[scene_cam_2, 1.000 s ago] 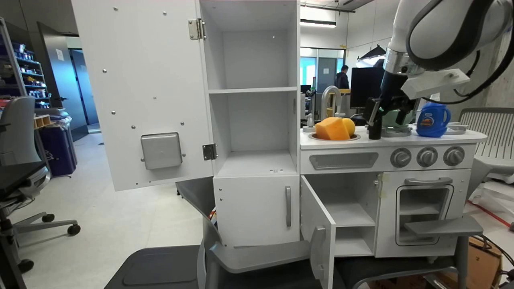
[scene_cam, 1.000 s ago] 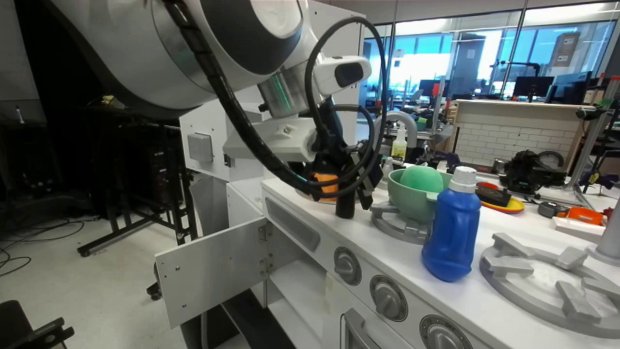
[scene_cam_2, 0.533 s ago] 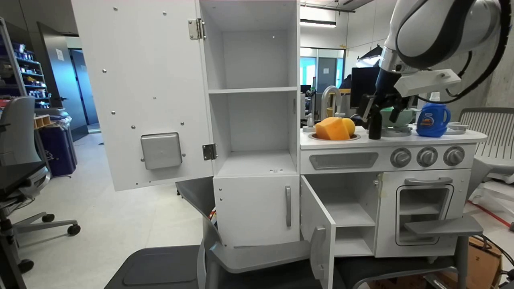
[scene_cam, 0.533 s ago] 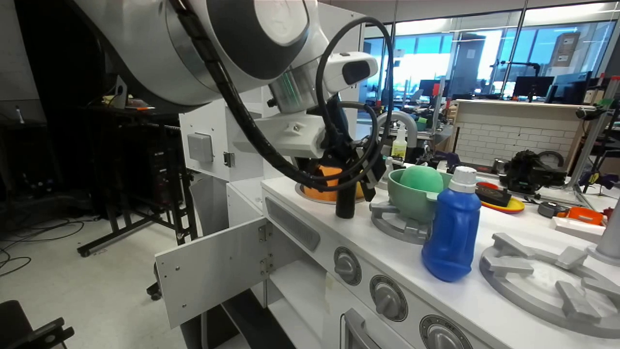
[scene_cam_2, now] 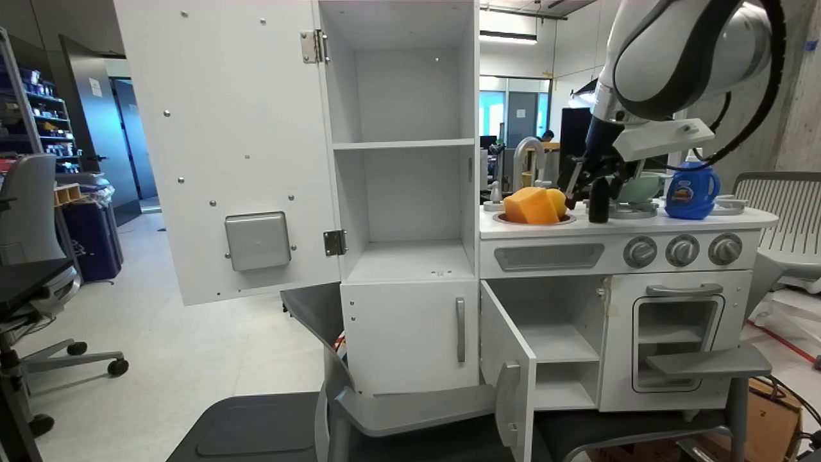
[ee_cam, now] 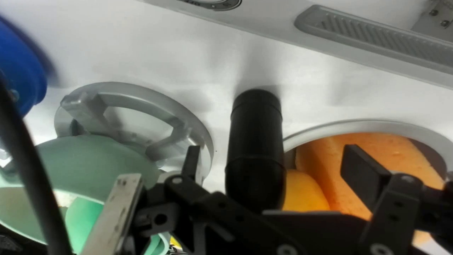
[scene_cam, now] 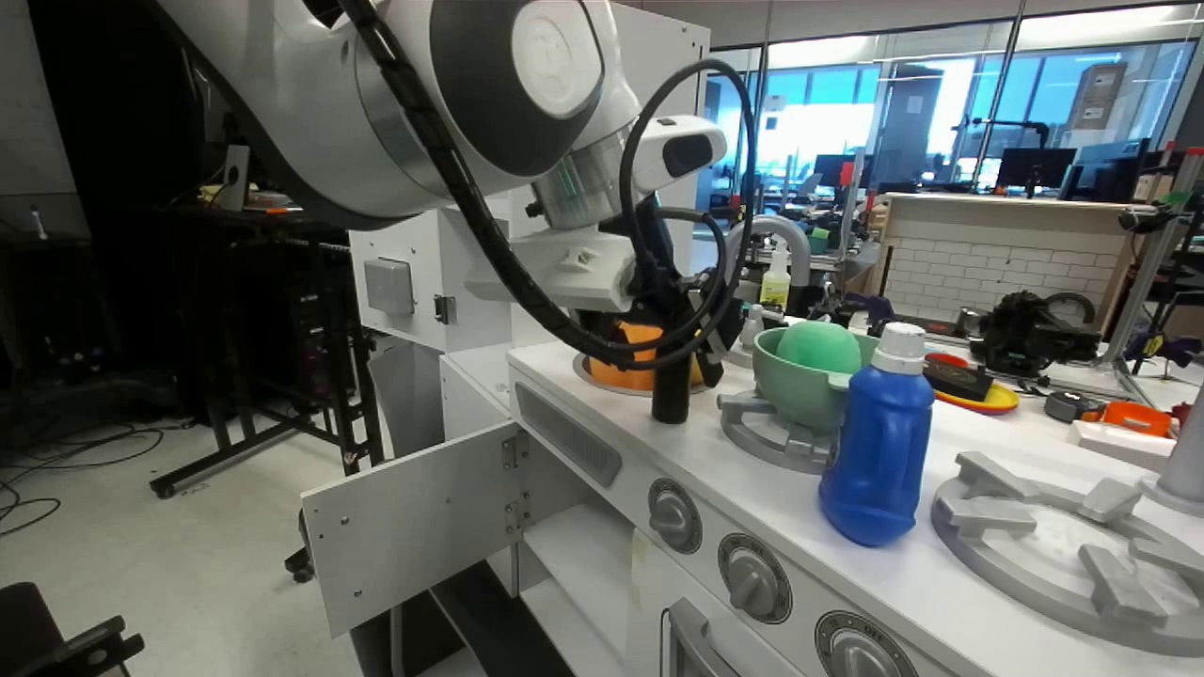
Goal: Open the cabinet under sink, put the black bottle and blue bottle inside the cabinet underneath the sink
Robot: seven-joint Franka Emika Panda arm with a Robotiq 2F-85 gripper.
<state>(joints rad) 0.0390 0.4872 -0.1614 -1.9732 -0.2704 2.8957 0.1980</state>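
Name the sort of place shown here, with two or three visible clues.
Probably a robotics lab, perhaps within an office: a robot arm hangs over a white toy kitchen, and a wheeled chair stands in the room.

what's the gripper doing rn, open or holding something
Gripper: open, holding nothing; in the wrist view the black bottle shows between its spread jaws, with a gap on each side.
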